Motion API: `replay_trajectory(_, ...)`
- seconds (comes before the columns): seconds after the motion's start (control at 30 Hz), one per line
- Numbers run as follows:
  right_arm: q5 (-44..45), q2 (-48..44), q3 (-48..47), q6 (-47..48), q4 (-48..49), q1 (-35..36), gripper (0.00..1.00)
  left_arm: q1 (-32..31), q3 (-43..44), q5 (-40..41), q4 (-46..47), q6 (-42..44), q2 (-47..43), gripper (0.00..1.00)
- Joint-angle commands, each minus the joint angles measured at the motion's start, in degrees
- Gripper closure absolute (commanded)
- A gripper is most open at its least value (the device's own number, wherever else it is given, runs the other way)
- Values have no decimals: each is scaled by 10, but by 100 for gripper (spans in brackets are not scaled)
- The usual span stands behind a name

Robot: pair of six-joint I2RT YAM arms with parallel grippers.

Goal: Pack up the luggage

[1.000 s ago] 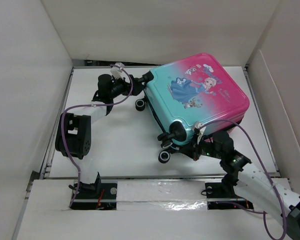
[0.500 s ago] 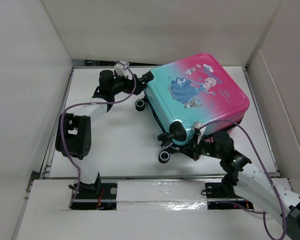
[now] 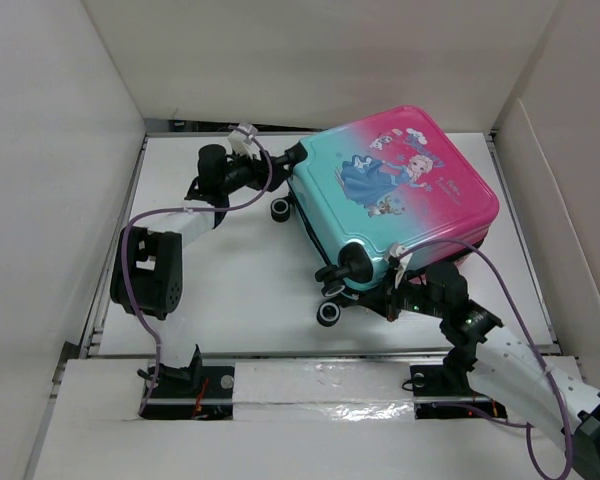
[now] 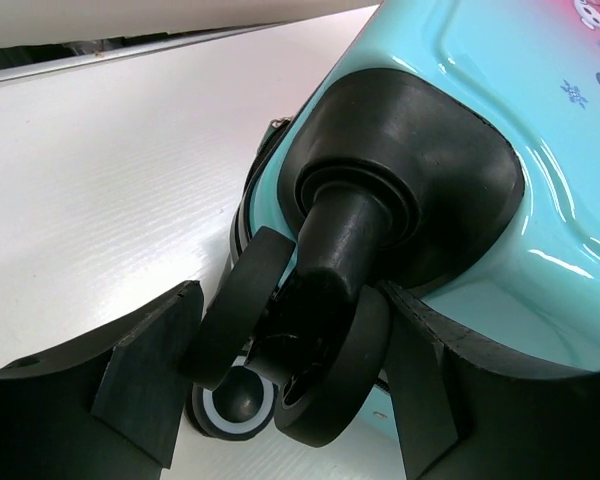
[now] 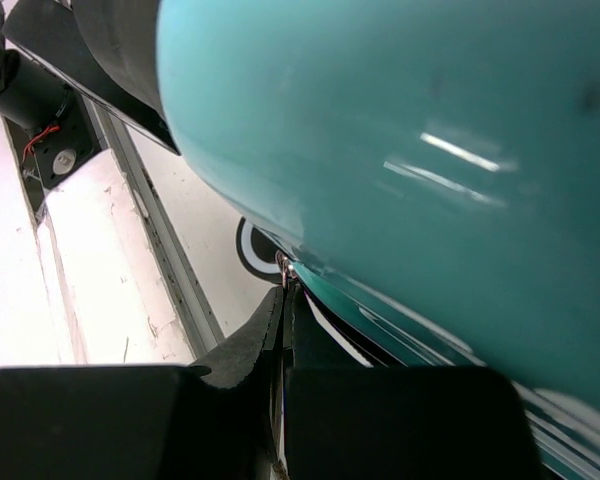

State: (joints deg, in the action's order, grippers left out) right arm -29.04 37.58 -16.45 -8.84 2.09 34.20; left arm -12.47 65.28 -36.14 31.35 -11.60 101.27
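The luggage (image 3: pixel 400 195) is a pink-to-teal hard-shell suitcase with a cartoon princess. It lies closed and flat on the white table, turned at an angle. My left gripper (image 3: pixel 278 163) is at its far-left corner. In the left wrist view its fingers (image 4: pixel 145 365) stand open on either side of a black twin wheel (image 4: pixel 310 340) under the teal shell (image 4: pixel 500 120). My right gripper (image 3: pixel 395 290) is tucked under the near edge. In the right wrist view it (image 5: pixel 283 300) is shut on a small metal zipper pull (image 5: pixel 285 268) below the teal shell (image 5: pixel 400 130).
Black wheels with white rings stick out at the near-left corner (image 3: pixel 329 313) and the left side (image 3: pixel 279 209). White walls enclose the table on the left, back and right. A metal rail (image 3: pixel 310 352) runs along the near edge.
My left wrist has shifted slightly right, toward the suitcase's corner wheel. The suitcase and the right arm have not moved.
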Motion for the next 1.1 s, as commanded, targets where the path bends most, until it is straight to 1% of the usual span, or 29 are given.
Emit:
replay_trajectory(0.0,41,-6,-32,3,37,-10,100,-5,-33,-40,63,-19,-42,98)
replay_trajectory(0.03,46,-8,-35,1,39,-10,100,-5,-44,-32,72,-33,-43,100)
replay_trajectory(0.07,48,-8,-39,0,38,-10,100,-5,-65,-25,98,-43,-47,100)
replay_trajectory(0.13,66,-8,-48,1,30,-10,100,-5,-89,9,122,-60,-65,100)
replay_trajectory(0.23,103,-4,-77,4,2,-28,100,-5,-177,46,225,-121,-108,100)
replay_trajectory(0.27,107,6,-94,4,2,-35,100,-5,-229,58,278,-152,-121,100)
replay_trajectory(0.3,106,14,-101,4,4,-55,100,-5,-253,67,303,-163,-143,100)
replay_trajectory(0.33,84,24,-107,3,16,-68,100,-11,-276,77,327,-171,-154,100)
replay_trajectory(0.37,66,36,-116,3,26,-83,100,-11,-319,83,359,-176,-166,100)
replay_trajectory(0.4,44,63,-134,3,34,-113,100,-16,-340,87,371,-179,-194,100)
replay_trajectory(0.47,-1,92,-156,2,61,-141,100,-23,-377,107,379,-177,-229,100)
replay_trajectory(0.5,-11,121,-182,4,67,-153,100,-23,-411,113,381,-172,-262,100)
replay_trajectory(0.53,-19,136,-197,9,72,-172,100,-23,-424,123,378,-165,-275,100)
replay_trajectory(0.6,-51,162,-232,18,68,-189,100,-29,-434,133,334,-150,-309,100)
replay_trajectory(0.63,-57,176,-266,22,56,-197,100,-45,-432,130,325,-145,-316,100)
replay_trajectory(0.7,-51,174,-279,26,32,-217,100,-81,-419,122,317,-146,-319,100)
replay_trajectory(0.73,-45,158,-271,31,21,-224,100,-131,-409,105,312,-145,-318,100)
replay_trajectory(0.77,-37,147,-271,32,21,-236,100,-160,-399,101,299,-138,-315,100)
replay_trajectory(0.8,-32,135,-244,33,13,-242,100,-189,-380,100,295,-132,-309,100)
replay_trajectory(0.83,-27,121,-227,32,6,-242,100,-213,-369,99,286,-123,-306,98)
replay_trajectory(0.87,-8,89,-186,29,6,-249,100,-250,-359,96,276,-117,-303,92)
replay_trajectory(0.9,5,72,-164,20,11,-256,100,-261,-344,89,278,-117,-292,64)
replay_trajectory(0.93,19,54,-145,8,13,-261,100,-267,-336,60,278,-121,-286,47)
replay_trajectory(0.97,27,37,-128,4,13,-261,100,-267,-329,44,280,-128,-278,33)
replay_trajectory(1.0,24,13,-106,2,8,-269,100,-274,-315,28,290,-141,-263,2)
replay_trajectory(1.03,17,7,-100,8,0,-269,100,-274,-308,11,288,-141,-260,1)
replay_trajectory(1.07,-14,4,-96,15,-16,-269,100,-274,-302,15,277,-137,-258,1)
